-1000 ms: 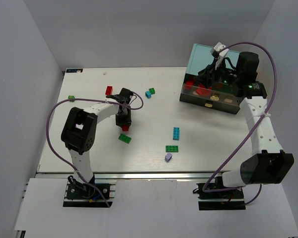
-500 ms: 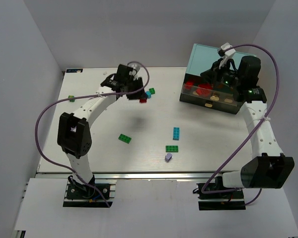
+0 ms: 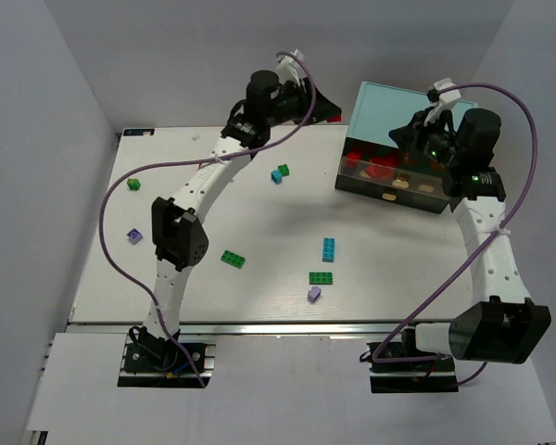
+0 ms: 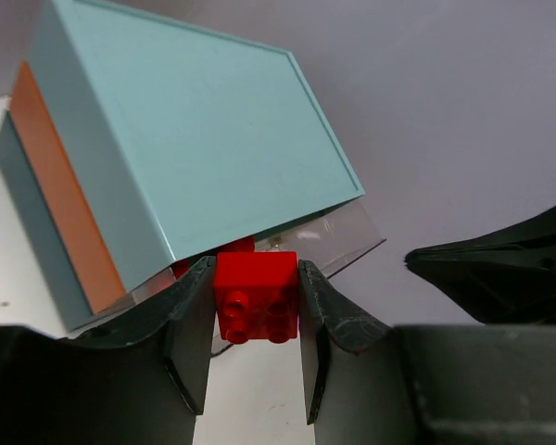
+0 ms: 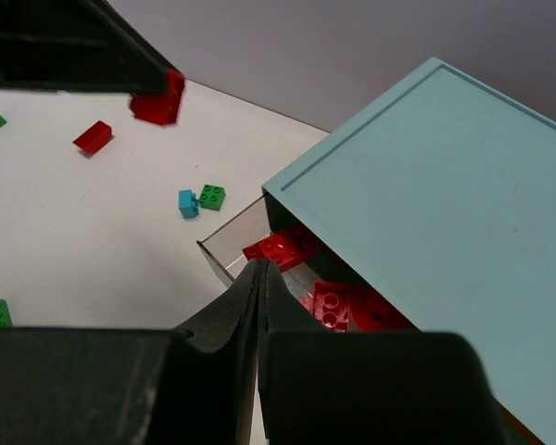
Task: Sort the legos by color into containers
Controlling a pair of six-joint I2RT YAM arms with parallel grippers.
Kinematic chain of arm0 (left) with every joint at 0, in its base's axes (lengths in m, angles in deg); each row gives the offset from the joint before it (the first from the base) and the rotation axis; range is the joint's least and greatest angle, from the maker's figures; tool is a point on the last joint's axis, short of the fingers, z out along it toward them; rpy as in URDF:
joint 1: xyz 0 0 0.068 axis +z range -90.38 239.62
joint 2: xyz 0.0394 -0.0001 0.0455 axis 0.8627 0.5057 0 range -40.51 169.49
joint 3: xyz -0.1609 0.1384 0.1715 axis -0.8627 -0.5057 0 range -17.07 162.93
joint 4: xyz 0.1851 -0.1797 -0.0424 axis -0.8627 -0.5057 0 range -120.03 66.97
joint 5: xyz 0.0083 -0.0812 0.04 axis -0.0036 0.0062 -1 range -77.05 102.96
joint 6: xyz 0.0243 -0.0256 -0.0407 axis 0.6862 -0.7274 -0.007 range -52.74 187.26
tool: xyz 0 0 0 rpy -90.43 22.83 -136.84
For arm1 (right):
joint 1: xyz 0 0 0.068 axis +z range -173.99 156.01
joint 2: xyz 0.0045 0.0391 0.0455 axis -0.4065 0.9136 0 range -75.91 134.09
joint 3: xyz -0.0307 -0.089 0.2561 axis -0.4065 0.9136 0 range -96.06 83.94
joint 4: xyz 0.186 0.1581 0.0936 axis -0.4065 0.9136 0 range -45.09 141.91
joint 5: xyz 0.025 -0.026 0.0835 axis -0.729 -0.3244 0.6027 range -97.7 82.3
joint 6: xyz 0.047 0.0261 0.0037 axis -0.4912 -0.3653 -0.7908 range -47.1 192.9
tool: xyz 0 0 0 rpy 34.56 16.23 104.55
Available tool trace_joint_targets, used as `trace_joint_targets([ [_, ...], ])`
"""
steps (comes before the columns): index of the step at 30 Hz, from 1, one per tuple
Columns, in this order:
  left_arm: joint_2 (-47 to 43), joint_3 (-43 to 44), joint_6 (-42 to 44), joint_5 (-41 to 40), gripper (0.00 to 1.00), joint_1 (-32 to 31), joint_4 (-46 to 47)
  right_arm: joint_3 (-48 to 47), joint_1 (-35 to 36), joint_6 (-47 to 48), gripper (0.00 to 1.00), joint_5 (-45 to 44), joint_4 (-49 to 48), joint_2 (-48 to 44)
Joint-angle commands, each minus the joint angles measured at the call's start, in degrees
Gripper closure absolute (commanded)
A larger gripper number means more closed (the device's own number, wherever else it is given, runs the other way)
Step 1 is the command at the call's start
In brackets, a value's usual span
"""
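Observation:
My left gripper (image 3: 328, 112) is shut on a small red brick (image 4: 255, 297) and holds it in the air just left of the teal cabinet (image 3: 417, 107). The red brick also shows in the right wrist view (image 5: 157, 100). A clear drawer (image 5: 224, 243) stands pulled out of the cabinet (image 5: 445, 185), with several red bricks (image 5: 292, 248) in it. My right gripper (image 5: 262, 269) is shut and empty above that drawer, over the cabinet's front (image 3: 415, 136). Loose bricks lie on the table: green (image 3: 233, 259), cyan (image 3: 328, 248), green (image 3: 321, 278), lavender (image 3: 314, 294).
A cyan and green pair (image 3: 280, 173) lies near the table's back middle. A green brick (image 3: 133, 184) and a lavender brick (image 3: 133, 235) lie at the left. Another red brick (image 5: 93, 136) lies on the table, under my left arm. Grey walls enclose the table.
My left arm has swung from the table's left middle up and to the right, carrying the red brick next to the cabinet. My right gripper drifted slightly right.

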Motion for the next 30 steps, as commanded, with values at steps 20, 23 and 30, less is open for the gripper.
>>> trace_joint_targets([
  [20, 7.8, -1.4, -0.7, -7.0, 0.64, -8.3, 8.8, 4.7, -2.9, -2.5, 1.00, 1.8, -3.6, -4.3],
  [23, 8.5, -0.4, -0.4, -8.3, 0.56, -8.3, 8.0, 5.2, -3.1, -2.5, 1.00, 2.5, -3.9, -4.5],
  [30, 9.2, 0.3, -0.4, -9.2, 0.35, -8.3, 6.9, 5.5, -3.4, -2.5, 0.99, 3.3, -3.9, -5.0],
])
